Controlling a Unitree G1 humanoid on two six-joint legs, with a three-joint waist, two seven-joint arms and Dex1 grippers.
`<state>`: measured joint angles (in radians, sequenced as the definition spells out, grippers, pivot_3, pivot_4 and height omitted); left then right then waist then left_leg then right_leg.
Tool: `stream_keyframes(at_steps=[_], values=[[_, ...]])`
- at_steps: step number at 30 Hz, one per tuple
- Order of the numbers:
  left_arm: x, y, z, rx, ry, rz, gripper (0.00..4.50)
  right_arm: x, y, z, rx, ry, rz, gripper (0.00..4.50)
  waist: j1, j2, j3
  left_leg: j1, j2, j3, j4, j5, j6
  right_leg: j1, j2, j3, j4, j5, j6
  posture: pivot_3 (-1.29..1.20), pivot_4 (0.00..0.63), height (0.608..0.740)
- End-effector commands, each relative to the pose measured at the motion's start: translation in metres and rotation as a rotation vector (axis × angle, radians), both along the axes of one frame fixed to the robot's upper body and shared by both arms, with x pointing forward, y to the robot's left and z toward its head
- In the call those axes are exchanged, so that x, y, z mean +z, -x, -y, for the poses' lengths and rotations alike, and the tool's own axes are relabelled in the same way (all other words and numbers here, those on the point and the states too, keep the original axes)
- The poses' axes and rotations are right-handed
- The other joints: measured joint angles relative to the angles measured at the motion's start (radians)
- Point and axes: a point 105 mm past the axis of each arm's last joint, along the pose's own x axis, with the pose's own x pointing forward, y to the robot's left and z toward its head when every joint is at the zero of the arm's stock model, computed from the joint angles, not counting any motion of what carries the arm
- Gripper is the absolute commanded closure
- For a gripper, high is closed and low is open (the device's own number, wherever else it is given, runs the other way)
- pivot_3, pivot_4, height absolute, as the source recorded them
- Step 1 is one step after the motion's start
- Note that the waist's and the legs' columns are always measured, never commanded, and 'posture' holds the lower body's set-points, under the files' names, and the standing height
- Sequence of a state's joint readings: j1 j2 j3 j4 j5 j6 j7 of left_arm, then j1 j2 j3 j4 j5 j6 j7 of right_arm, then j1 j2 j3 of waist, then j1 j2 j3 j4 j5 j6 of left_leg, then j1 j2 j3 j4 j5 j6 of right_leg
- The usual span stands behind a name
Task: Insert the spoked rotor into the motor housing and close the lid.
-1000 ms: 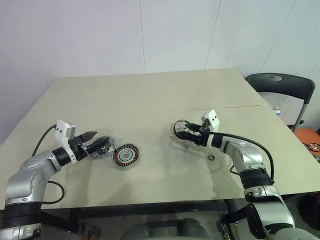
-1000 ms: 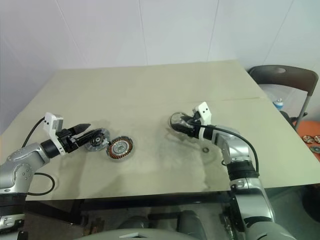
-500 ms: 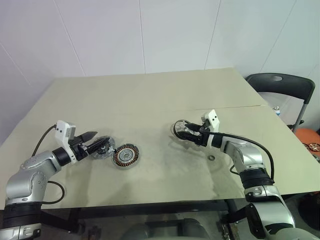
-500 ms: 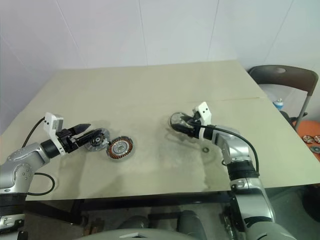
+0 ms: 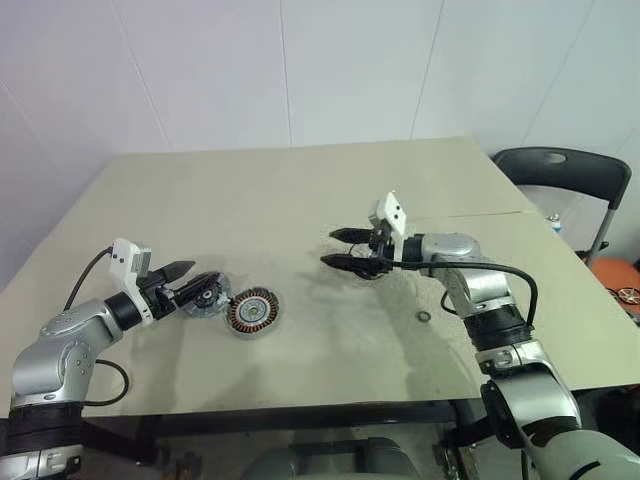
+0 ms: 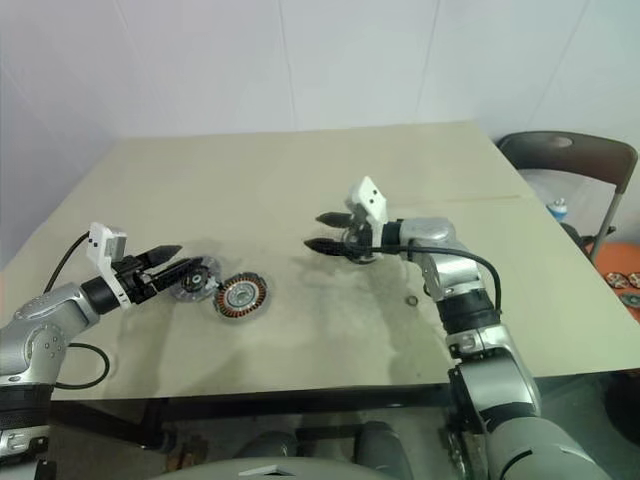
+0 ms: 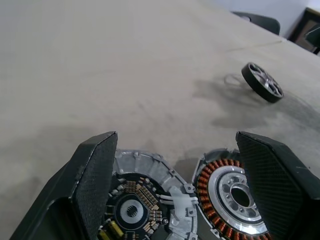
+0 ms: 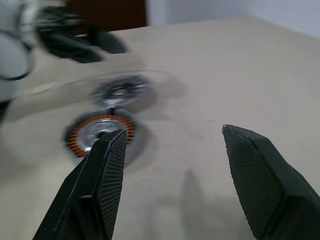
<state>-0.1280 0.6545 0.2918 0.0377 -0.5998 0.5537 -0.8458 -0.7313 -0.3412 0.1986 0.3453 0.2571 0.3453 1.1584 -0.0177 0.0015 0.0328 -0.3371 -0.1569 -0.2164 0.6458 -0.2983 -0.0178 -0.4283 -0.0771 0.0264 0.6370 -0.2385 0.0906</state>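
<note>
Pretty plain room here: the back wall is all white panels with thin seams running between them, evenly lit with no harsh glare. The worktop is a big beige slab with a faint seam line crossing its right side, and it looks a bit scuffed and dusty toward the middle. Off past the right edge there's a dark folding chair with a grey frame, and lower down in that corner something orange sits on the floor, too cut off to tell what it is.
</note>
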Motion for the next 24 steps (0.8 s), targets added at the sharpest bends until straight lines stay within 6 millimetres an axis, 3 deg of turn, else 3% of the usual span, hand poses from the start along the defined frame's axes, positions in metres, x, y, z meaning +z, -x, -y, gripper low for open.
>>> stream_keyframes(at_steps=[1,6,9,24], values=[[0.014,-0.001,-0.001,0.0,-0.009,0.053,0.47,0.024,0.012,-0.038,0.199,0.037,0.146,1.34,-0.003,0.0,0.0,0.0,0.001,0.0,0.0,0.0,0.0,0.0,0.001,0.0,0.0,0.0,0.0,0.0,0.0,0.74],[0.015,-0.001,0.002,-0.001,-0.007,0.057,0.47,0.011,0.027,-0.079,0.479,0.267,0.433,1.34,0.004,-0.001,-0.001,0.001,0.001,0.0,0.0,0.0,-0.001,0.0,0.002,0.0,0.001,0.0,0.0,0.0,0.0,0.74],[0.015,0.003,0.001,0.008,-0.008,0.057,0.47,-0.013,0.03,-0.082,0.656,0.472,0.656,1.34,0.004,-0.002,-0.001,0.001,0.001,0.0,0.0,0.001,-0.003,0.0,0.004,0.0,0.001,0.0,0.0,0.0,0.0,0.74],[0.006,0.018,-0.001,0.066,0.01,0.05,0.47,-0.033,0.038,-0.096,1.036,0.684,1.059,1.34,0.003,-0.002,-0.001,0.008,0.015,0.007,-0.002,-0.003,-0.01,-0.002,0.019,0.007,0.007,0.003,-0.007,0.0,0.0,0.74]])
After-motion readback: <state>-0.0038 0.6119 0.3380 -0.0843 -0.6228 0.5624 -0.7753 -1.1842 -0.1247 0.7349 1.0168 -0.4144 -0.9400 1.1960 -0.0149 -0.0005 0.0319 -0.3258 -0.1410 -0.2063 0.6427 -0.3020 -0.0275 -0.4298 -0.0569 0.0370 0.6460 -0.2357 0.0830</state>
